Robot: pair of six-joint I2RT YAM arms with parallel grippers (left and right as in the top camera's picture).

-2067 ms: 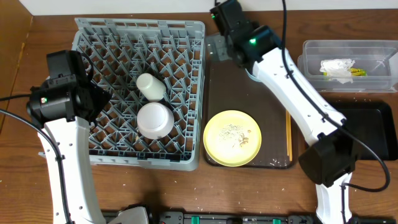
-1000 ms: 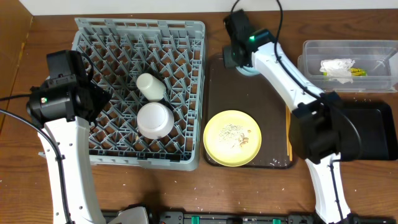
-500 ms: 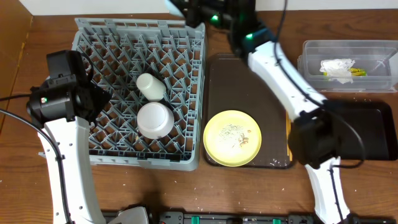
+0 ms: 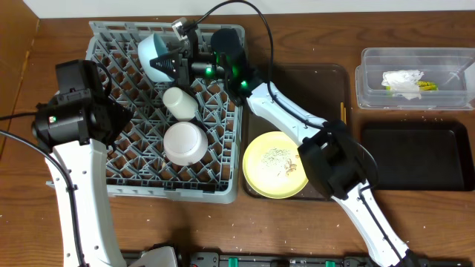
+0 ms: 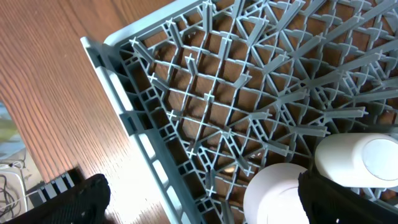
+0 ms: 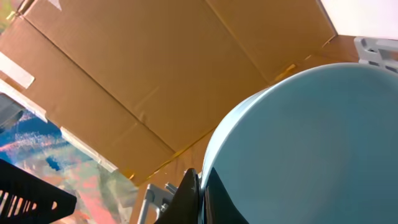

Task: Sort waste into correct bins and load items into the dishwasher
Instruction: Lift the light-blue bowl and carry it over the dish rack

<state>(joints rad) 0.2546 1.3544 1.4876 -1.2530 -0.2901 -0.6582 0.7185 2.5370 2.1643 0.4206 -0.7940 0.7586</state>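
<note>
My right gripper point(image 4: 172, 65) is shut on the rim of the light blue bowl point(image 4: 154, 53), held on edge over the back of the grey dishwasher rack point(image 4: 230, 35). In the right wrist view the fingers point(image 6: 189, 199) pinch the bowl's point(image 6: 311, 143) rim. A white cup point(image 4: 179, 103) and a pinkish-white bowl point(image 4: 183, 142) sit upside down in the rack. My left gripper point(image 5: 205, 202) hangs open above the rack's left edge point(image 5: 134, 134), beside that bowl point(image 5: 273, 199). The yellow plate point(image 4: 277, 165) holds crumbs. The wrapper point(image 4: 403, 81) lies in the clear tub point(image 4: 371, 74).
The dark brown serving tray point(image 4: 326, 81) lies under the plate, right of the rack. A black tray point(image 4: 415, 156) sits at the right, below the tub. My right arm crosses the brown tray and hides part of the chopsticks. Cardboard stands at the table's left side.
My right arm has swung left from the brown tray's back corner to over the rack, carrying the blue bowl. The left arm has not moved.
</note>
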